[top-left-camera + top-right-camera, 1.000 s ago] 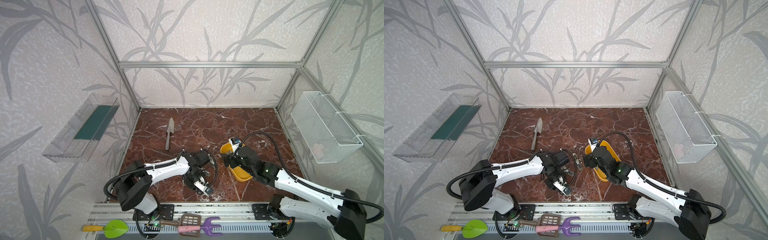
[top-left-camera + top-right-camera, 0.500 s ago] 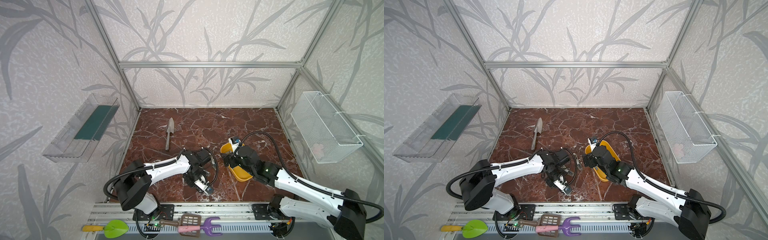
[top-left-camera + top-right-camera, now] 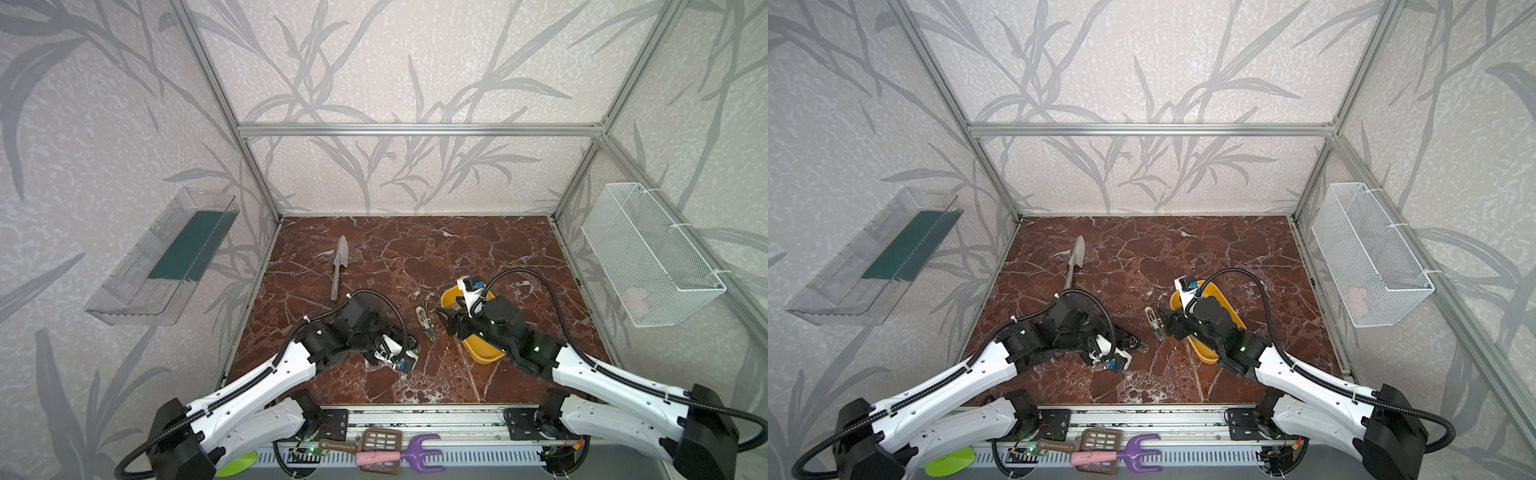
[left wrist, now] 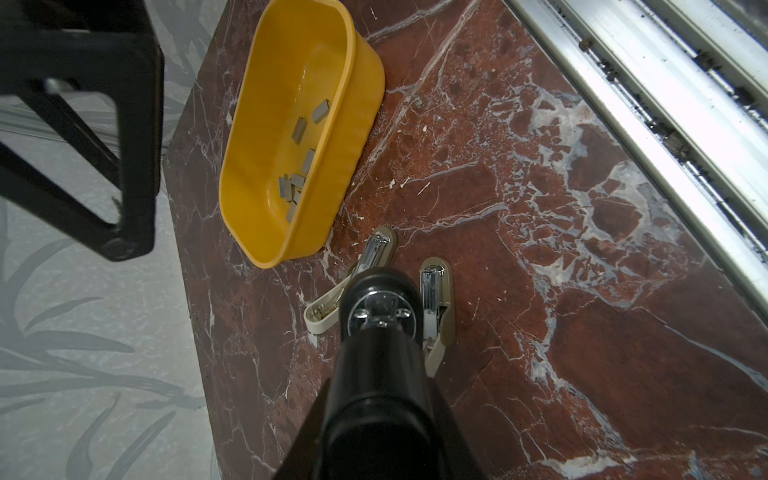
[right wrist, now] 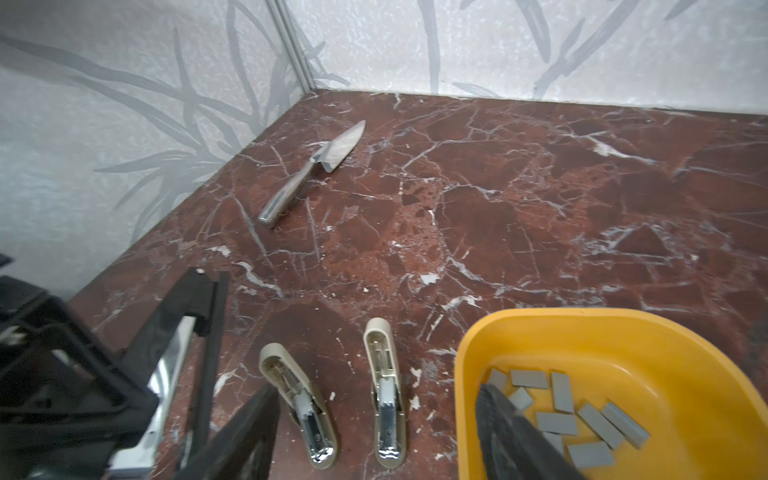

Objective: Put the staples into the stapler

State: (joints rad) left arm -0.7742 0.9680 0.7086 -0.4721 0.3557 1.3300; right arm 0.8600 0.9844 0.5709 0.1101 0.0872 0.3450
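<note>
Red-brown marbled tabletop point(image 3: 415, 257) floors the cell, and the landmark on it is an oblong yellow plastic tray point(image 3: 482, 353). All the small flat grey metal staples point(image 4: 297, 174) that show lie loose on the floor of that tray; none has been lifted out.

Well apart from the tray, on its side toward the left arm, the left gripper point(image 3: 1125, 340) is closed around the long slim black stapler with a silvery inner rail point(image 4: 378, 353). The right wrist view shows that rail standing apart from a black arm, so the stapler looks opened. The angle is poor, though, and I cannot tell whether the rail is bare.

The right gripper point(image 3: 446, 322) hangs at the tray's edge with its jaws wide apart and nothing between them. Both fingers are well above the table, and neither is down inside the tray. Two cream-white oblong blocks with metal insets point(image 5: 384, 386) lie between the tray and the stapler.

By my reading, the holding and opening are done. Picking a strip, seating it in the rail and closing are all left.

The stapler's long axis runs along the left gripper's reach, and its rounded end points toward the tray.
</note>
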